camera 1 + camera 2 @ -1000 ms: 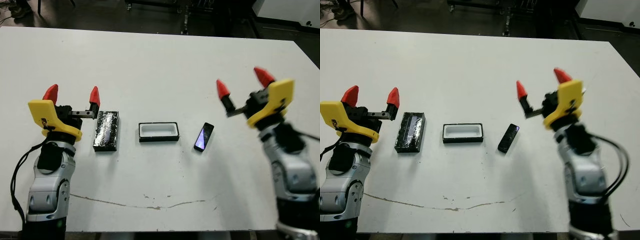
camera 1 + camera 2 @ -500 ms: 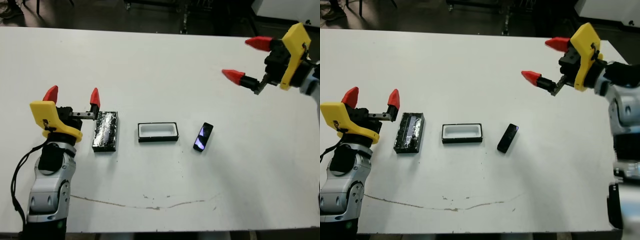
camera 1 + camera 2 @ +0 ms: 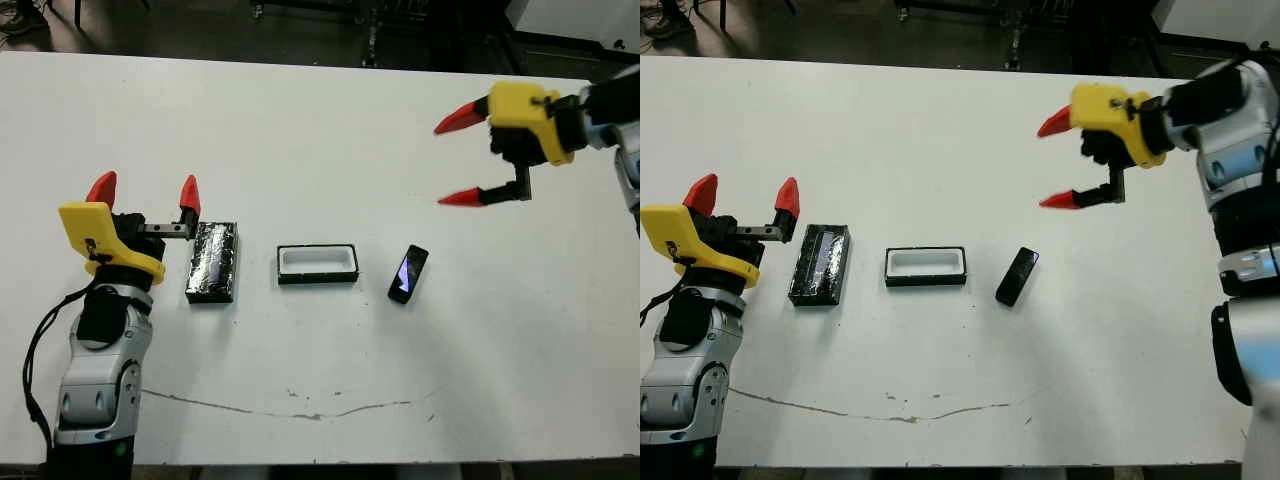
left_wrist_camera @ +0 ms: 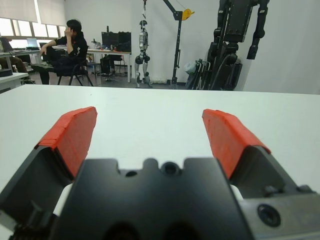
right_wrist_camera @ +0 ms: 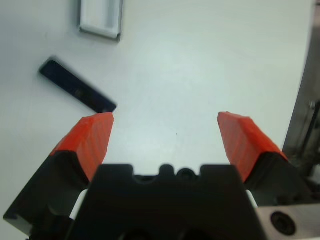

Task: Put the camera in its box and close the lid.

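the right gripper (image 3: 462, 160) hangs above the white bench (image 3: 320, 110) with its red-tipped fingers spread wide and empty. the camera, a thin black slab with a glossy bluish face (image 3: 408, 273), lies nearer and to the left of those fingers, its long axis running near-to-far with a slight tilt. just left of it sits the shallow black-walled, white-lined box (image 3: 317, 263), then the speckled black lid (image 3: 213, 261). the left gripper (image 3: 144, 188), also wide open, is beside the lid, so the right arm is nearer the camera.
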